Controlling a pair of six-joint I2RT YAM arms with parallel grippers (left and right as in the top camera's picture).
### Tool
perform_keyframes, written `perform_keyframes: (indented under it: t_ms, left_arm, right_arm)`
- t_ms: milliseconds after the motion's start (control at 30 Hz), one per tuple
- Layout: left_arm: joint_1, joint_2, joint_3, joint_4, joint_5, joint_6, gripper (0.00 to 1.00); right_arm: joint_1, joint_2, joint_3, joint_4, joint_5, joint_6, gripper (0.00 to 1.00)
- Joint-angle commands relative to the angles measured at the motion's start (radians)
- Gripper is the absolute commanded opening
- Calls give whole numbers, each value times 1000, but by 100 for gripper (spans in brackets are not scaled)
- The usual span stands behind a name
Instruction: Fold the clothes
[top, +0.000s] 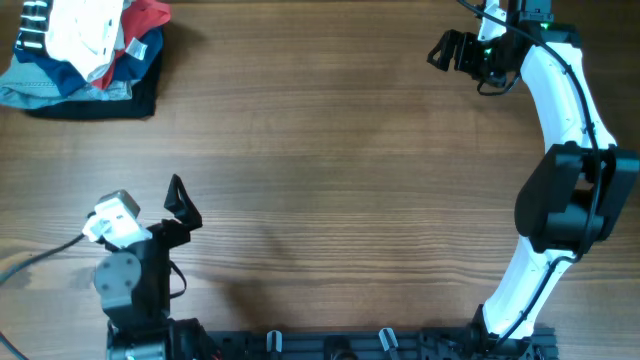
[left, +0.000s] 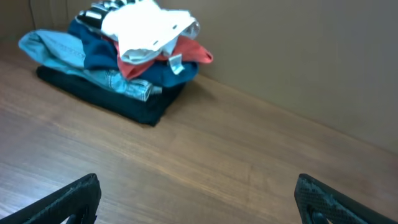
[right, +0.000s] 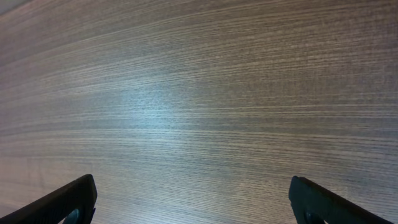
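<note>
- Left gripper (top: 183, 203) stands with its jaws spread wide and nothing between them, at the near left of the tabletop (top: 330, 150), facing the far-left corner. The right gripper (top: 452, 50) is spread just as wide and empty at the far right, well apart from any cloth.
- White garment (left: 146, 28), the thing to fold, lies crumpled on top of a pile (top: 85, 75) of clothes in the far left corner. It rests over a red piece (left: 193, 53) and blue pieces (left: 93, 53), with a dark folded piece (left: 124, 102) at the bottom.
- Judging by its rumpled lie, the fabric is thin, soft and light. It will likely sag and bunch when lifted, hold no shape, and may drag the red piece along.
- Best hold, in my judgement, is a pinch on a free edge or corner of the white cloth, taking that one layer only. Two holds well apart would let it spread flat on the bare wood.
- Most of the garment is bunched, so collar, sleeves and hem cannot be told apart.
- Its black striped print (left: 93, 14) shows only at the far left of the heap and is cut off by the frame edge in both views.
- No label can be made out for certain; a pale tab (left: 176, 64) beside the red piece could belong to either garment.
- Right wrist view shows only bare wood grain between the jaws.
</note>
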Motion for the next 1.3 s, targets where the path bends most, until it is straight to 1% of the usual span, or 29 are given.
perform_keyframes:
  t_ms: [0, 300, 433, 567, 700, 800, 1267]
  left_arm:
    - [6, -82, -72, 41, 12, 16, 100]
    - [6, -187, -150, 79, 8, 16, 100]
    - [6, -232, -187, 163, 4, 16, 100]
    - [6, -233, -230, 242, 5, 16, 100]
    - [6, -233, -276, 242, 5, 15, 100]
    - [6, -233, -282, 184, 10, 13, 100]
    - [6, -232, -282, 183, 27, 13, 100]
  right_arm:
    - [4, -17, 1, 3, 3, -18, 100]
    - [4, -17, 1, 6, 3, -18, 100]
    - [4, -17, 1, 6, 3, -18, 100]
    - [4, -17, 1, 6, 3, -18, 100]
    - [4, -17, 1, 6, 3, -18, 100]
    - [4, -17, 1, 6, 3, -18, 100]
    - [4, -17, 1, 6, 3, -18, 100]
